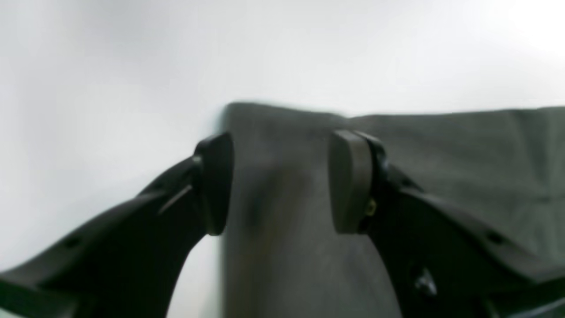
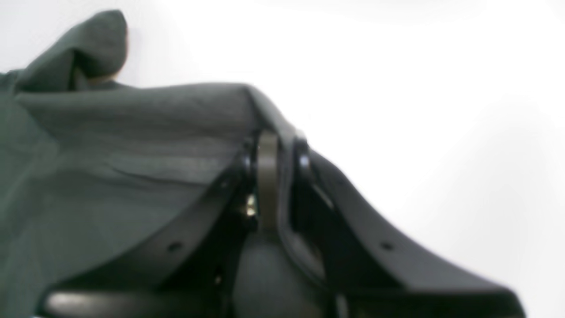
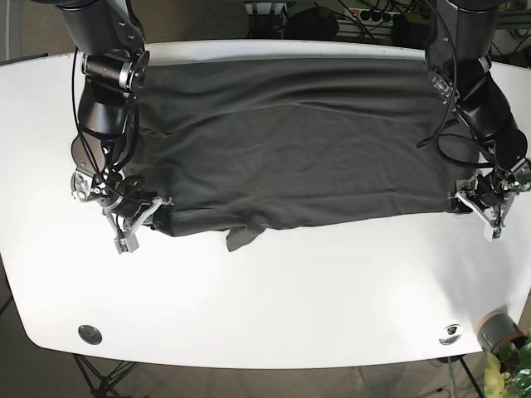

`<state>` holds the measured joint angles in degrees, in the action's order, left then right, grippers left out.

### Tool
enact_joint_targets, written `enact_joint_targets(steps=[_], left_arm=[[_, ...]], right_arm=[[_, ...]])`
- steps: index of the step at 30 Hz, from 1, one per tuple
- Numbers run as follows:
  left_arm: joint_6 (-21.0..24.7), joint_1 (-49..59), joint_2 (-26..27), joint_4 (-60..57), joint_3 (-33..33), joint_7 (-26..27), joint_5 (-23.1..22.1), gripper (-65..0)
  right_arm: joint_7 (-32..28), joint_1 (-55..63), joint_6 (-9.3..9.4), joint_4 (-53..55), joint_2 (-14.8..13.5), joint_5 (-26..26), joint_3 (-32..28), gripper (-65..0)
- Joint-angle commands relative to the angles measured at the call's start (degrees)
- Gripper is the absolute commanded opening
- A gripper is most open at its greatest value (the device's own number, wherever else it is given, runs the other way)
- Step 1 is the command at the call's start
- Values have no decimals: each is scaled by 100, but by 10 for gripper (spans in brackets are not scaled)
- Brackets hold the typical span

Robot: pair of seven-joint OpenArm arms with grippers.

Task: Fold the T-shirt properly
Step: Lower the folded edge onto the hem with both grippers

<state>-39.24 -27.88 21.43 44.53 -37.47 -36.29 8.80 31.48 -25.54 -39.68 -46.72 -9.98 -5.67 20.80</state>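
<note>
black fingers (image 1: 216, 185) of the left gripper (image 1: 280, 183) fill the bottom of the left wrist view, pads wide apart w/ a clear gap, so it stands open. between them lies a corner of the dark grey t-shirt (image 1: 441, 176), flat on the white table (image 1: 110, 88); one pad is at the cloth edge, the other over the cloth. it is not sure if the pads touch the fabric, the view is blurred.

right wrist view: the right gripper (image 2: 278, 176) has its pads pressed together w/ a fold of the t-shirt (image 2: 132, 154) between them, so it is closed on the cloth. the fabric drapes over the fingers and rises to a bump at top left. white table (image 2: 419, 110) on the right.

base view: the t-shirt (image 3: 299, 157) is spread wide across the table (image 3: 274, 298), w/ many wrinkles, top edge near the far table rim. right gripper (image 3: 137, 220) is at the lower corner on the view's left side, left gripper (image 3: 481, 207) at the lower corner on the view's right side. a small flap of cloth hangs out from the bottom edge, nearer to the right gripper.
</note>
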Motion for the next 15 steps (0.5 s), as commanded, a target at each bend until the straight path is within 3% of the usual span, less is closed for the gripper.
enact_joint_targets(steps=[1, 5, 15], left_arm=[[368, -179, 147, -124, 121, 328, -75, -294], [720, -179, 147, -150, 183, 548, -75, -171], [720, -188, 261, -168, 191, 548, -75, -158]], right_arm=[[-23, -132, -32, -89, -53, 0, 8, -607], [-32, -132, -32, -89, -53, 0, 17, -607], [-32, -132, -32, -89, -44, -9, 43, -607]])
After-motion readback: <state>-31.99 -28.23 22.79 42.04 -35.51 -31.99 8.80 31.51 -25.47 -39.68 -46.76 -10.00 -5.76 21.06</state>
